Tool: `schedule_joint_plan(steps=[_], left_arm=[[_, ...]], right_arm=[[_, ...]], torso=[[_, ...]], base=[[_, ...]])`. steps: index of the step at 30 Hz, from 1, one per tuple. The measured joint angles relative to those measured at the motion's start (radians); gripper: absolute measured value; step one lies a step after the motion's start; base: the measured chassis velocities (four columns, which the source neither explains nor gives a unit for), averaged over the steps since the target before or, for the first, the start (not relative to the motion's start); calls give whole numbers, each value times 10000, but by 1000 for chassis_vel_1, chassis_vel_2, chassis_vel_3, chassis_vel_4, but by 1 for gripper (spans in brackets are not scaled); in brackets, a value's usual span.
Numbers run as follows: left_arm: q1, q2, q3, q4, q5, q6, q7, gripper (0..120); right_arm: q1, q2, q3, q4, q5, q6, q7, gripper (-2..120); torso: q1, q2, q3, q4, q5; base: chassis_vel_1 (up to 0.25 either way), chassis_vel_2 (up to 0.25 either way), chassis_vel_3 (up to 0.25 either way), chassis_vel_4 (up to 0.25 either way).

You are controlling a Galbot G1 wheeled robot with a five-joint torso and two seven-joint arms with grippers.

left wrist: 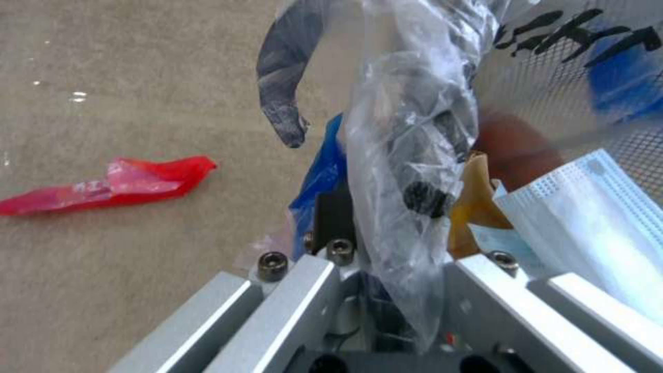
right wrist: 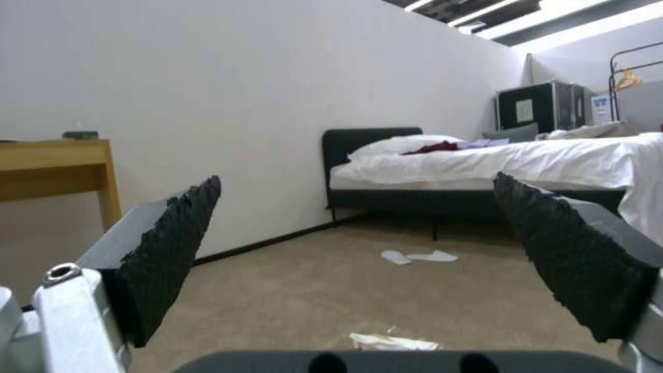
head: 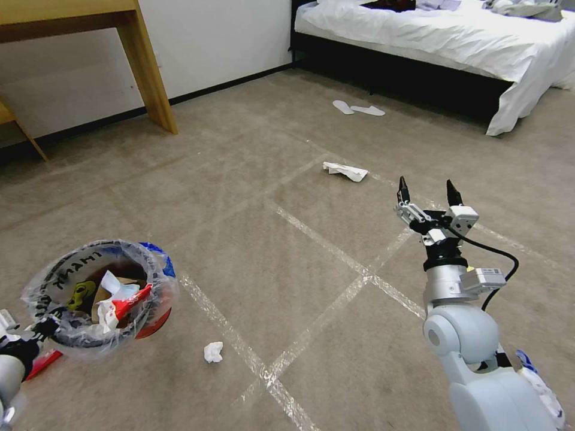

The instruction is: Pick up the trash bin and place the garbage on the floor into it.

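Head view, from the left: the left gripper pinches the near rim of the trash bin, holding it above the floor. A crumpled tissue lies just right of the bin. Farther right, a white wrapper lies ahead of the right gripper, whose fingers are spread apart, empty.

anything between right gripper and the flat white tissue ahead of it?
Head view: bare floor with tape lines between right gripper and white tissue.
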Motion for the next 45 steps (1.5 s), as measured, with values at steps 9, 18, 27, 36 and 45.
schedule_joint_plan(steps=[9,18,27,36,45], left_arm=[[-24,54,-48,103,-40,-4,1,0],[-32,102,-40,140,-46,-5,1,0],[15,122,-35,126,-60,-11,4,0],[55,184,-122,111,-127,-15,9,0],[-1,187,-112,165,-140,-16,12,0]], right_arm=[[192,-23,-178,-212,42,-37,-17,100],[168,13,-172,-273,14,-45,-26,100],[26,75,-67,-255,-51,-7,-61,100],[26,98,-54,-319,-125,17,-77,100],[49,63,-70,-415,-153,31,-99,100]], torso=[[0,1,0,0,0],[-1,1,0,0,0],[0,0,0,0,0],[-1,0,-1,1,-1],[1,0,0,0,-1]], base=[[-73,73,83,-74],[-82,83,99,-85],[-86,83,89,-89],[-96,97,93,-107],[-120,126,127,-116]])
